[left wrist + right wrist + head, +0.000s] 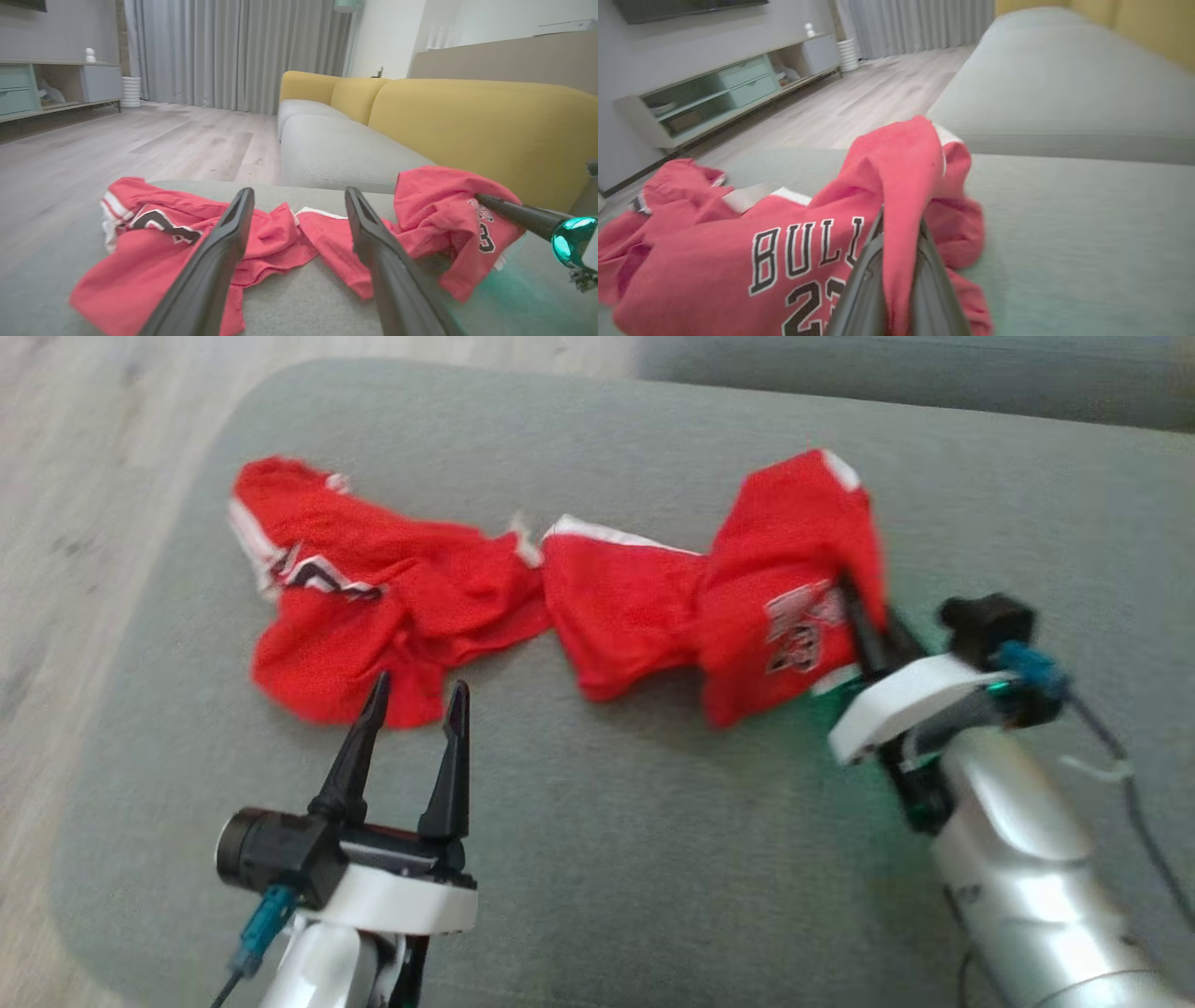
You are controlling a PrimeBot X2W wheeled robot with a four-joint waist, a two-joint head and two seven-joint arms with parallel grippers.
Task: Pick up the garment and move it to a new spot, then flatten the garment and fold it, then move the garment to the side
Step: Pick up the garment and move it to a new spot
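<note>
Currently, the left arm is held low at the left of the head view, with the left gripper (420, 683) level above the grey seat (653, 859), its fingers pointed forward and spread wide, and nothing is caught between them. Two red garments with white trim and black-and-white lettering are strung in a crumpled band across the seat from left to right. The left garment lies just ahead of the left fingertips, but whether cloth is touched there cannot be told. The right arm is brought in from the lower right, the silver forearm angled up and to the left. The right gripper (854, 602) is pressed together on the right garment's right end. In the right wrist view a strip of red cloth is seen pinched between the two dark fingers and draped over them. That end stands in a peak above the seat, though the head view is blurred there, so the fingertips only seem to be buried in the fold. Pale wood floor (84, 523) is seen beyond the seat's left edge.
</note>
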